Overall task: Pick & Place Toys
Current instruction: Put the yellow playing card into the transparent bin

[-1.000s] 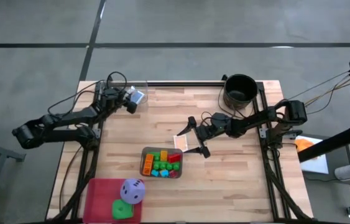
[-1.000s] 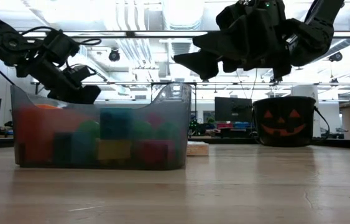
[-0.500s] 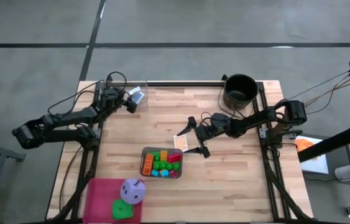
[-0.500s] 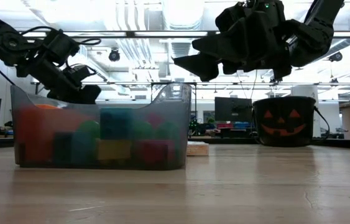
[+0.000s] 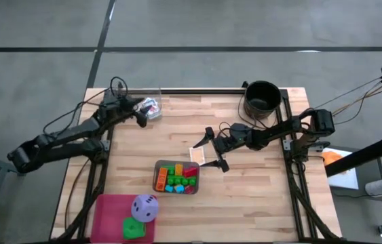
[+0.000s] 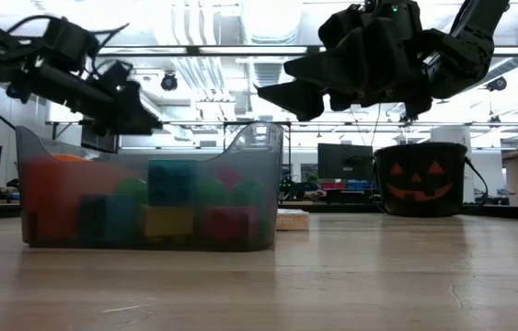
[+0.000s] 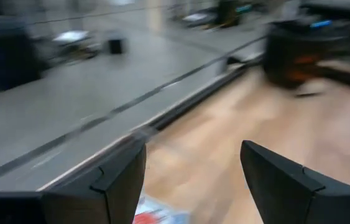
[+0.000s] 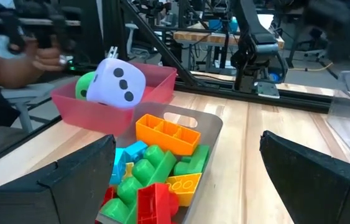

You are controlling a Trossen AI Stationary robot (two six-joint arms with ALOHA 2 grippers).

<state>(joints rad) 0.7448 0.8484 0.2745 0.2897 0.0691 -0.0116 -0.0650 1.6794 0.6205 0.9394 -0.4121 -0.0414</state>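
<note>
Counter [image 5: 258, 196]: pale wooden slats, both arms mounted at its sides.

Grey tray [image 5: 158, 177]: near the counter's middle, toward the front. Holds the blocks [image 5: 177, 179], a packed heap of green, orange, red, yellow and blue pieces; the right wrist view shows an orange block [image 8: 167, 134] lying on top and a red one [image 8: 153, 202] at the near end.

Pink bin [image 5: 106, 217]: front left corner of the counter. Holds the purple die [image 5: 144, 208] resting above the green die [image 5: 134, 228].

Card [image 5: 197, 154]: small, flat, lying on the counter just behind the tray, partly under the right end effector.

Black bucket [image 5: 262, 98]: back right of the counter, with a pumpkin face on its side in the low view [image 6: 421, 179].

Right end effector [image 5: 211, 149]: raised over the counter just behind the tray, fingers spread wide, grasping nothing.

Left end effector [image 5: 143, 108]: near the back left edge of the counter, above a small printed packet [image 5: 153, 106]; fingers parted in its wrist view, nothing between them.

Person: a hand [image 8: 44, 59] shows beyond the counter in the right wrist view.
</note>
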